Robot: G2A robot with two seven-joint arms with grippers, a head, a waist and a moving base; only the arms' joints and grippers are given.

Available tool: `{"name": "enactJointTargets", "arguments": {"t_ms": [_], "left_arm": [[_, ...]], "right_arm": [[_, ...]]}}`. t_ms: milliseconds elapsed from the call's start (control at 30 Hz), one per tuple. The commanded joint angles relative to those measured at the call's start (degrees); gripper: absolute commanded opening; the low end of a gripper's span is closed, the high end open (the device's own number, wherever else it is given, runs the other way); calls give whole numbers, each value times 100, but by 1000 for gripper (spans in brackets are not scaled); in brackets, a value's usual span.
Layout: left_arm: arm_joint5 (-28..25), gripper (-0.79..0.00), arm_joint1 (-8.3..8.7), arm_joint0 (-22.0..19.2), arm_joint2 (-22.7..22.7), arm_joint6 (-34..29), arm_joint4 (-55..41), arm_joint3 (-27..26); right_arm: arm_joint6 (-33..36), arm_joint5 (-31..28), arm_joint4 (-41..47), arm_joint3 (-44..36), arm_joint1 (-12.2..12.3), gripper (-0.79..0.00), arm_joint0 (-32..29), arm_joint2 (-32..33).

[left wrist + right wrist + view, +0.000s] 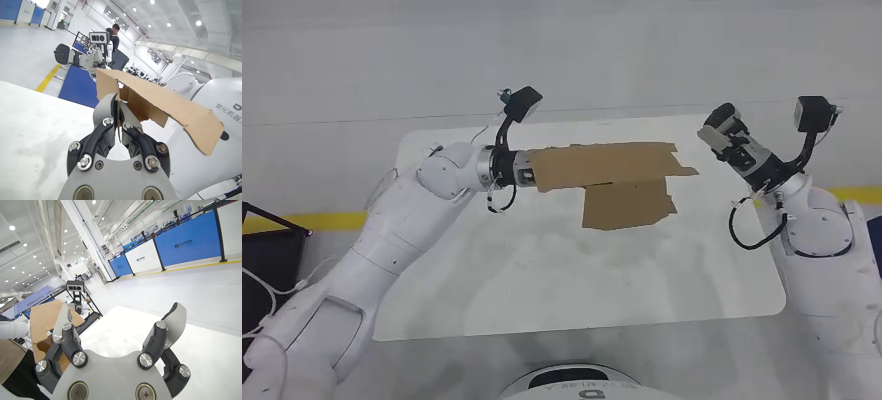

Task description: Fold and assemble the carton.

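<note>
A flat brown carton [617, 170] hangs in the air above the far part of the white table [542, 290], with one flap drooping toward the table. My left gripper [529, 172] is shut on the carton's left edge. In the left wrist view the carton [170, 111] stretches away from the pinching fingers [105, 108], partly opened. My right gripper [719, 128] is open, lifted off the table just right of the carton's right end, holding nothing. In the right wrist view its fingers [177, 317] are spread wide and the carton [43, 317] lies beyond them.
The table's near half [572, 290] is bare white surface. Yellow floor tape [322, 220] runs up to the table from both sides. Blue partition panels [189, 243] stand far off across the floor.
</note>
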Motion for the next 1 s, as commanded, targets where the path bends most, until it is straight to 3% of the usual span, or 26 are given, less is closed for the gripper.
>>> {"name": "enactJointTargets", "arguments": {"t_ms": [0, 300, 800, 967], "left_arm": [[-139, -785, 82, -95, 162, 142, 10, 13], [-252, -785, 339, -518, 648, 256, -102, -20], [-252, -785, 593, -976, 810, 257, 602, -26], [-252, -785, 630, -1187, 697, 258, 1292, -27]], "right_arm": [[114, -59, -119, -42, 9, 0, 6, -14], [621, -580, -344, -126, 49, 0, 95, -234], [876, -603, -624, -167, 103, 0, 308, -408], [859, -609, -1296, -52, 125, 0, 413, -371]]}}
